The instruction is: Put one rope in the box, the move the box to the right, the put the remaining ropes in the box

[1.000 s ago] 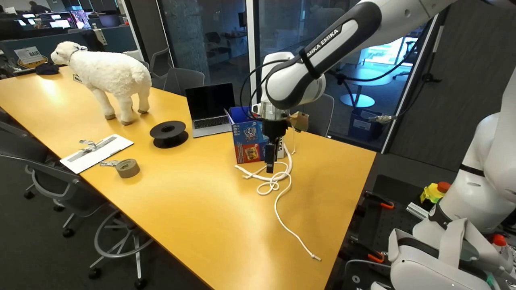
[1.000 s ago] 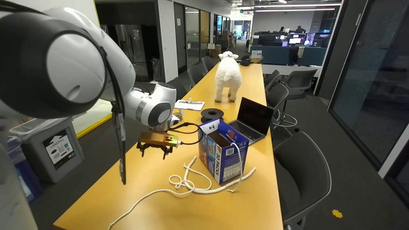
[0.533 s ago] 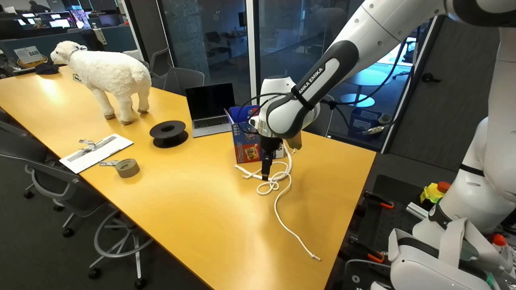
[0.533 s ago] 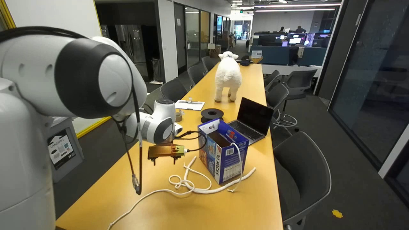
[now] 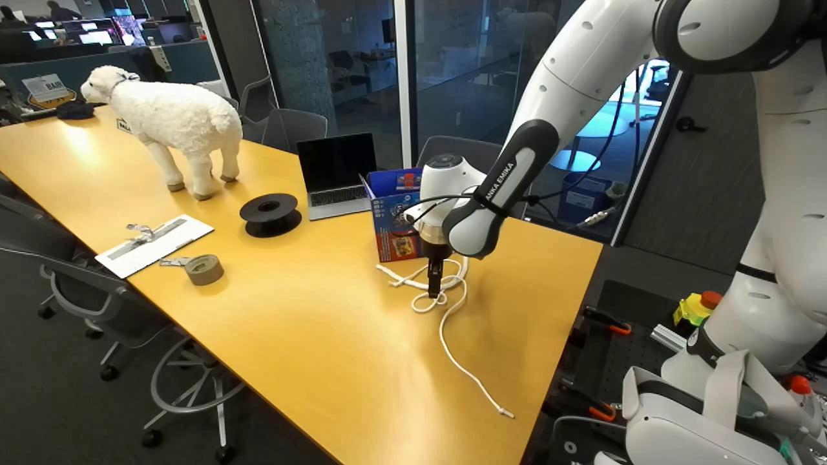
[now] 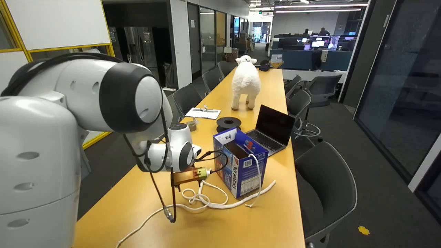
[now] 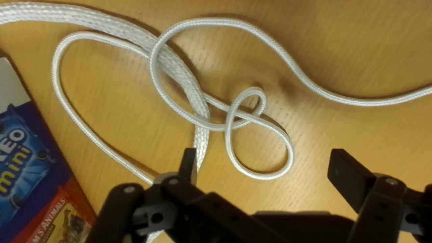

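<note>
In the wrist view the gripper (image 7: 263, 160) has its two fingers (image 7: 347, 175) spread wide apart, and a small curl of the thin white rope (image 7: 364, 102) shows in the gap, lying on the table (image 7: 344, 40) (its lower bend reaches between the two, as seen from here). The thin rope crosses the thick white rope (image 7: 74, 15), which runs down behind the finger at picture left; whether that finger touches it cannot be told. Part of the box (image 7: 33, 162) shows along the left edge.

In an exterior view the arm (image 5: 581, 71) points the gripper straight down, its fingertips (image 5: 433, 292) above or among the coils of the thin rope (contact with rope or table cannot be made out). There the fingers merge into one narrow dark shape, which hides the spread. The box stands upright just behind the gripper, beside the laptop (image 5: 336, 165), and the thin rope trails to a knotted end near the table's edge.

In an exterior view a third rope (image 6: 259, 172) hangs over the rim of the box, its lower end down at the table, crossing the thick rope in that view. A gold block (image 6: 187, 176) on the arm and the cables (image 6: 173, 196) cover most of the gripper.
</note>
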Controlling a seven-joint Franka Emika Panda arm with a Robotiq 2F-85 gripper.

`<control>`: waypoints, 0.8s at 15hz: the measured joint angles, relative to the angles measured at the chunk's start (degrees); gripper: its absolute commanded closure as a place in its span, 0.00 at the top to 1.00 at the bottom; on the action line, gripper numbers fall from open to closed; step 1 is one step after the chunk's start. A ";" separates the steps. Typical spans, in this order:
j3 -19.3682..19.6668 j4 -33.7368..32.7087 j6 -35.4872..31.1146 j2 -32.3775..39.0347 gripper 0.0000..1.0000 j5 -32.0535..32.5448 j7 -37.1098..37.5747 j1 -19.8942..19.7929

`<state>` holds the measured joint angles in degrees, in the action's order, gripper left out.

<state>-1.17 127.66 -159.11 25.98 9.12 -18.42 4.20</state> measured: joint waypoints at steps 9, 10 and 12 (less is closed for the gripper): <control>8.05 -2.96 -3.38 4.99 1.00 14.69 10.19 6.30; 6.75 -3.29 -3.22 5.59 1.00 14.07 9.23 5.24; 3.15 -3.97 -2.58 6.87 1.00 11.90 5.94 1.98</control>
<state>1.98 123.69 -161.69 32.85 21.02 -12.48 6.18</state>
